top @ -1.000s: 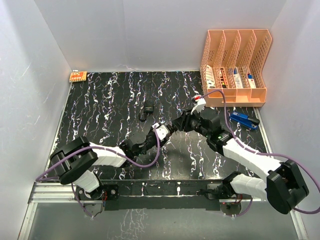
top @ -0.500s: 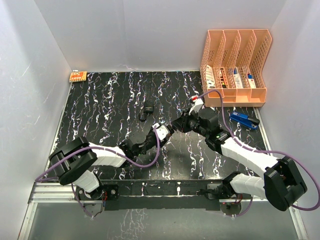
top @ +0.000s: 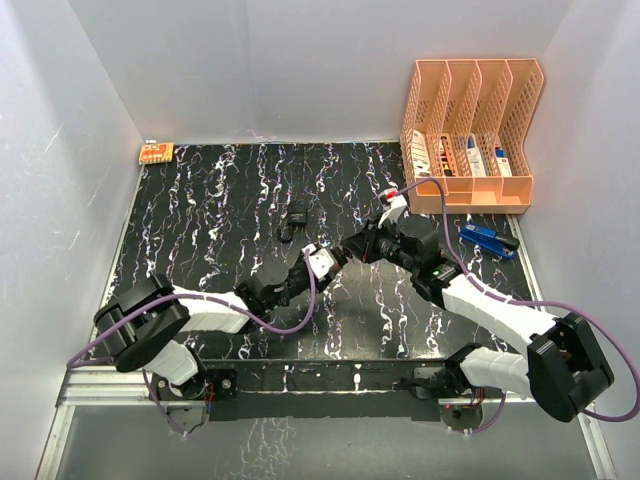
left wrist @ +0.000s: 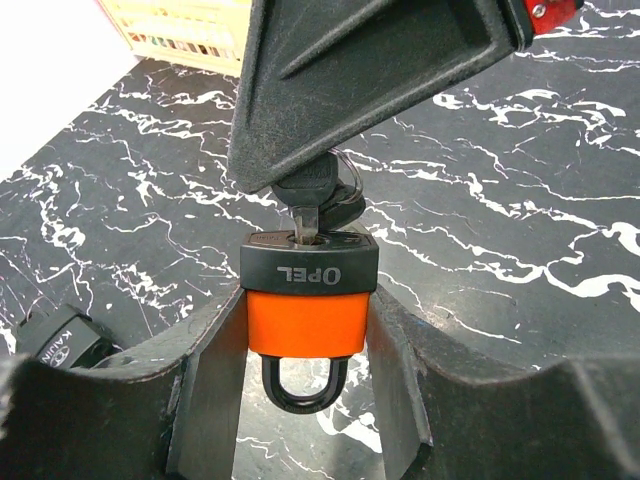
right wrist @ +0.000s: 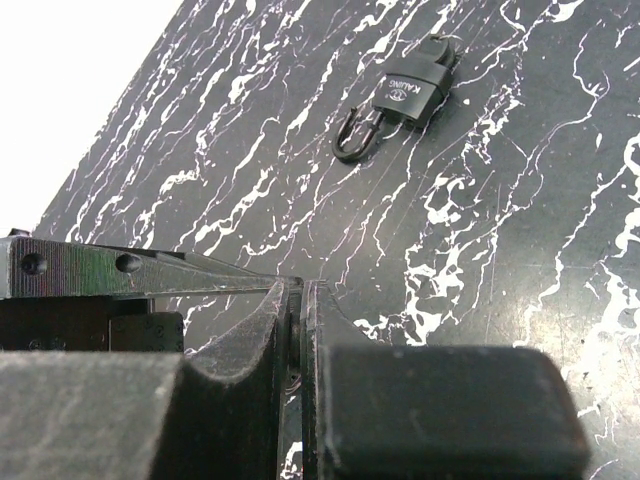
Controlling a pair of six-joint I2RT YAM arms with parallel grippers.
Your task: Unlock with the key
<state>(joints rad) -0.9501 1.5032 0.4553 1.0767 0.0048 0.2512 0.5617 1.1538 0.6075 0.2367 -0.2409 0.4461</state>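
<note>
Plugging padlock [left wrist: 309,300] — key [left wrist: 308,203] in right tool [right wrist: 297,322]

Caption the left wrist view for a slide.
An orange padlock clamped in left jaws, right jaws holding the key in its keyhole.

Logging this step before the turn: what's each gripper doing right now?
Left gripper: shut on the orange padlock.
Right gripper: shut on the key, which sits in the padlock's keyhole.

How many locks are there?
2. An orange padlock held in the left gripper with a key in it, and a black padlock lying on the table farther back. Others may be hidden.
</note>
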